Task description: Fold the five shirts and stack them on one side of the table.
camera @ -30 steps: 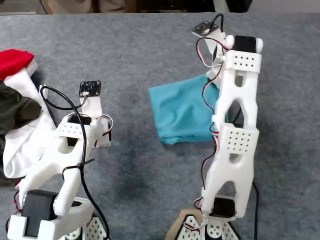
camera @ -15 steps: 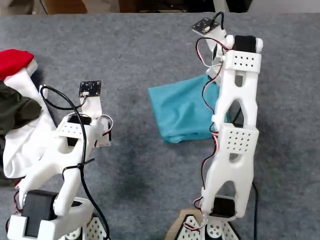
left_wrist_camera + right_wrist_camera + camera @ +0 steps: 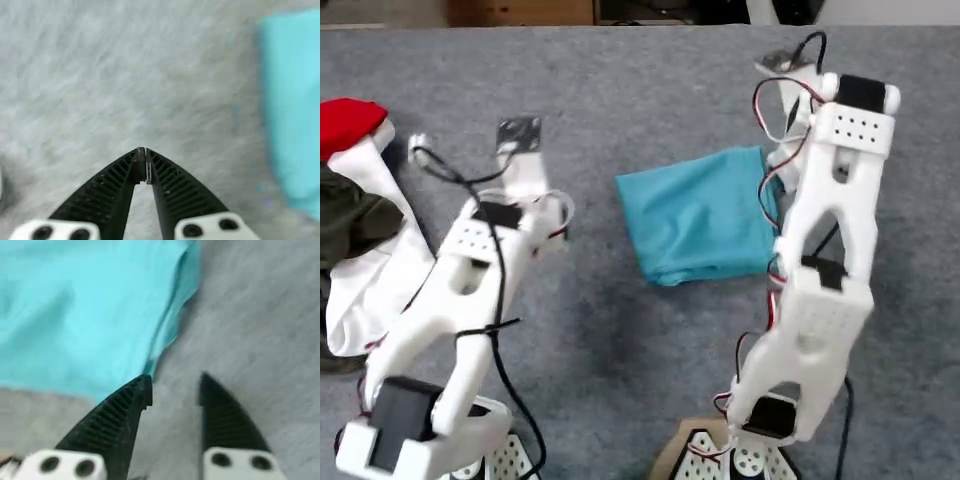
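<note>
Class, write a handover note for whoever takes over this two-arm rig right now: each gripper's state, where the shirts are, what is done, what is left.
Left gripper: shut, empty, above bare table.
Right gripper: open, empty, at the edge of the teal shirt.
The teal shirt lies mid-table. A red garment, white garment and dark garment are heaped beside the left arm.
Done: the teal shirt looks folded.
Left: fold the heap and stack everything on one side.

Lit brightly and evenly from overhead. Shaded softly on the grey table (image 3: 620, 90) just beside the teal shirt (image 3: 700, 215), darkest under its folded edge.
</note>
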